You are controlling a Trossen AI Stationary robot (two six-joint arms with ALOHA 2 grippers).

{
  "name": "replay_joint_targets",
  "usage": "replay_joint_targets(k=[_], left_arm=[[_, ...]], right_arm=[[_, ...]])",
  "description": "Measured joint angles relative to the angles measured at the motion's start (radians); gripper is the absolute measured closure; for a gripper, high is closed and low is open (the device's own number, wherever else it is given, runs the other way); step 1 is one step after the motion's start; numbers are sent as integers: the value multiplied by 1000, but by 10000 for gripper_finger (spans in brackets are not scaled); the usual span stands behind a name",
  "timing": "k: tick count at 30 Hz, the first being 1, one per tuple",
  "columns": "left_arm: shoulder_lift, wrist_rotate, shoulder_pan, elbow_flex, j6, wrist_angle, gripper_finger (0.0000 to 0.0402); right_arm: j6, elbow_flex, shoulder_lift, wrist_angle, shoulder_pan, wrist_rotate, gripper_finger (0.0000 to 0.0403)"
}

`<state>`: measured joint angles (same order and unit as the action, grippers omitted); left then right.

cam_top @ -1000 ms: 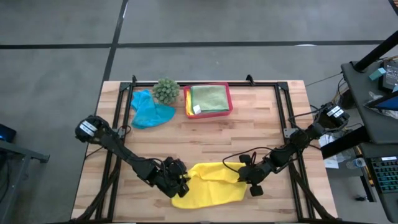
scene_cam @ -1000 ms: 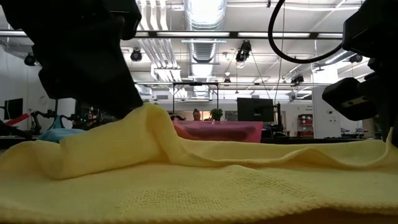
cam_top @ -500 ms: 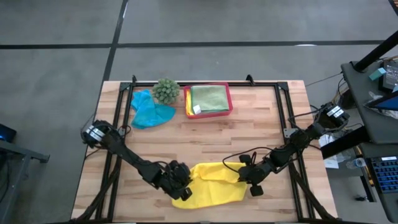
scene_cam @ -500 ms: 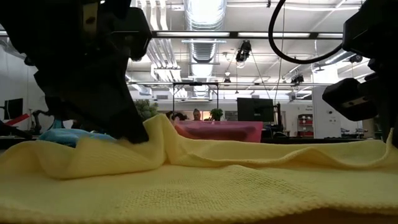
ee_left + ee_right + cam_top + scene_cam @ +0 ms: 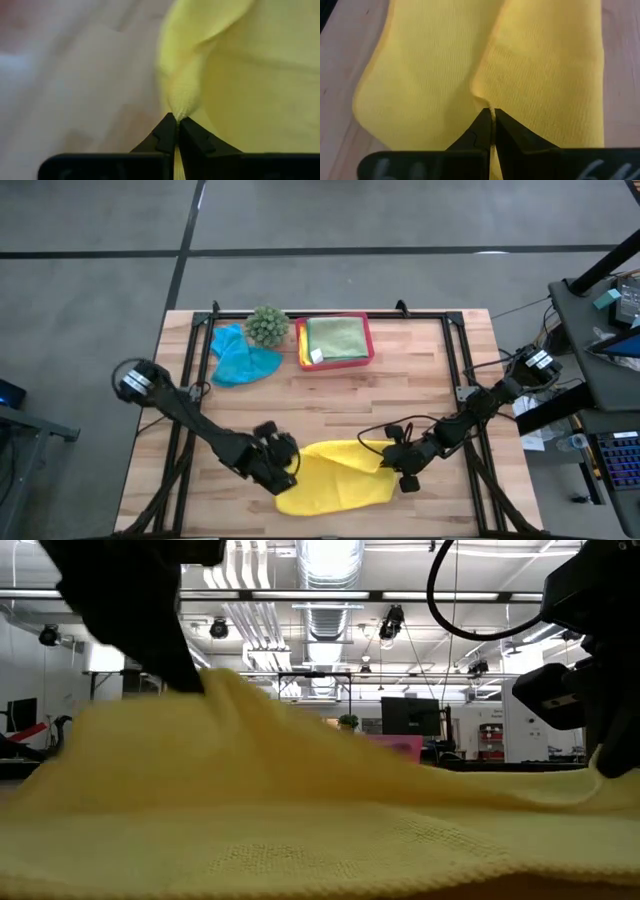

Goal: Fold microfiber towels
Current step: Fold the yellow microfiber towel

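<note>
Left fingers [image 5: 176, 131] now pinch yellow towel [image 5: 335, 478]

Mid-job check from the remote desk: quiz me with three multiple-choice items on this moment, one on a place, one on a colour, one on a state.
1. Where does the light green towel lie?
A. in the pink tray
B. under the right arm
C. on the floor

2. What colour is the towel that both tools hold?
A. teal
B. yellow
C. orange

3. How does the left tool stand?
A. wide open above bare wood
B. shut on the towel's edge
C. resting in the tray

Answers:
1. A: the high view shows it folded inside the tray at the table's far side.
2. B: the yellow towel lies between the left tool and the right tool at the near edge.
3. B: the left wrist view shows yellow cloth pinched between closed fingertips.
</note>
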<state>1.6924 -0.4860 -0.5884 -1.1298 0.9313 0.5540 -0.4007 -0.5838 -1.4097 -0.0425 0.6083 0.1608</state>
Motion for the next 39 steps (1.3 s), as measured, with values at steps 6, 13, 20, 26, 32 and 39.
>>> replay_joint_targets(k=[6, 13, 20, 26, 32, 39], left_arm=[[-48, -12, -3, -80, -151, 158, 401], [5, 155, -11, -70, -218, 48, 401], [76, 271, -29, -69, -140, 16, 401], [113, 296, -33, -68, -125, -74, 401], [128, 307, -33, -67, -126, -119, 381], [89, 373, -35, -67, -126, -119, 301]], right_arm=[[0, 0, 0, 0, 0, 4, 394], [0, 0, 0, 1, 0, 3, 394], [-71, 0, 0, 73, 3, -15, 394], [-88, 2, 0, 95, 3, -30, 394], [-89, 2, 0, 90, 3, -30, 394], [-87, 3, 0, 89, 3, -30, 394]])
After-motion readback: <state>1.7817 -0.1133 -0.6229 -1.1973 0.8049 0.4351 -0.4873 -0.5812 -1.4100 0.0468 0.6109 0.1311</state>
